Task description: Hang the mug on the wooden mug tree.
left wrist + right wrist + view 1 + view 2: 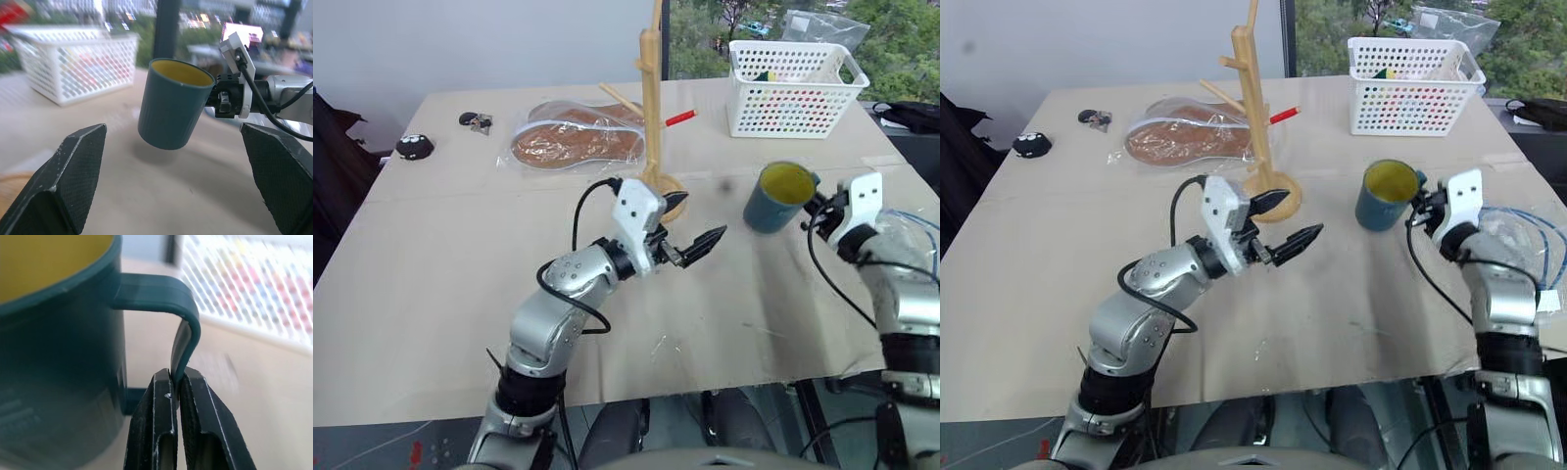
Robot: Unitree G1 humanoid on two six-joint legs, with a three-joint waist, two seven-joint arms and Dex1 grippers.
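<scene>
Left eye view: small teal-blue mug with yellow inside (pixel 778 197) sits right of centre, lifted off the cardboard-covered table (pixel 431 294), pinched by its handle in the right gripper (pixel 819 207). Tall light-wood mug tree with slanted pegs (pixel 651 93) stands upper centre; white perforated basket (pixel 793 88) upper right.

Left wrist view: left gripper (pixel 176 181) spread wide, empty.

Right wrist view: grip is thin, only on the loop's edge. I'd carry slowly, keep the loop facing a peg, and thread before releasing.

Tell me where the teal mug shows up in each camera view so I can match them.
Left eye: mug right of centre, below the white basket.
Right eye: right of centre, below the basket.
Left wrist: centre, lifted off the table.
Right wrist: left side, handle pinched.
Shared landmark: the basket.
</scene>
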